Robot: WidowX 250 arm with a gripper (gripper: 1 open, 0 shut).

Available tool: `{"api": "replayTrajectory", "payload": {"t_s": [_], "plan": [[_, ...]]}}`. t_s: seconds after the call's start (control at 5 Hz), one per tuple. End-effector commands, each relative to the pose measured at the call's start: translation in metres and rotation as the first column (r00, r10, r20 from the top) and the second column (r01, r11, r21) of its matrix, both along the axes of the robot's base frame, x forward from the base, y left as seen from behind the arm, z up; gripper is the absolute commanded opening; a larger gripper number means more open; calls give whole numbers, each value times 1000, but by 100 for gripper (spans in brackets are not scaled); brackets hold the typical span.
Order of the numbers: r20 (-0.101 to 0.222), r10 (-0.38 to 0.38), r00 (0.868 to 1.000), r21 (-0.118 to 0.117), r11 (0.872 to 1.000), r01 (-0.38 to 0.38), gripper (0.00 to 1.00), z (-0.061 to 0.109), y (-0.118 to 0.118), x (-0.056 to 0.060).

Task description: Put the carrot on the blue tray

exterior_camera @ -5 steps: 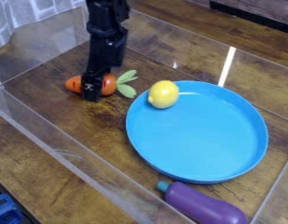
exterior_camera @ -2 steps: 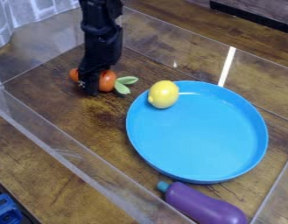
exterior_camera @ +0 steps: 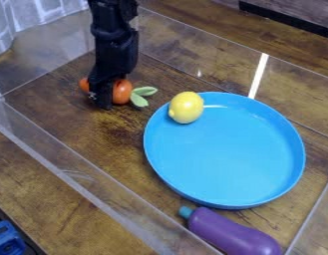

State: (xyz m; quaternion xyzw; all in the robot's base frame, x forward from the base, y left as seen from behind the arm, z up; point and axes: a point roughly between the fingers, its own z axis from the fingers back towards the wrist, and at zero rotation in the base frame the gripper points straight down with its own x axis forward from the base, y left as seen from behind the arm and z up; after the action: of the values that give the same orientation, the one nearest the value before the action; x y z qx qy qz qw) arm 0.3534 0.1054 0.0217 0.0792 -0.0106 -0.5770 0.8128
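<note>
Fingers of the gripper (exterior_camera: 105, 96) pinch the carrot (exterior_camera: 117, 92) mid-body on the wooden table (exterior_camera: 73, 139), left of the blue tray (exterior_camera: 233, 149). Carrot looks light, rigid and smooth, likely slippery.

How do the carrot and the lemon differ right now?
The carrot is orange with green leaves; the lemon is plain yellow and round. The carrot lies on the wooden table in the hand's grip; the lemon sits free on the blue tray's edge. Both are small toy foods.
</note>
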Motion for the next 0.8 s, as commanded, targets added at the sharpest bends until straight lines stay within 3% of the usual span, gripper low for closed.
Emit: {"api": "replayTrajectory", "payload": {"t_s": [0.0,0.2,0.6], "plan": [[32,29,999,4,1000,-29,0,2,15,4],[39,23,999,-1,1000,-23,0,1,34,2],[45,3,999,31,1000,-4,0,15,22,11]]}}
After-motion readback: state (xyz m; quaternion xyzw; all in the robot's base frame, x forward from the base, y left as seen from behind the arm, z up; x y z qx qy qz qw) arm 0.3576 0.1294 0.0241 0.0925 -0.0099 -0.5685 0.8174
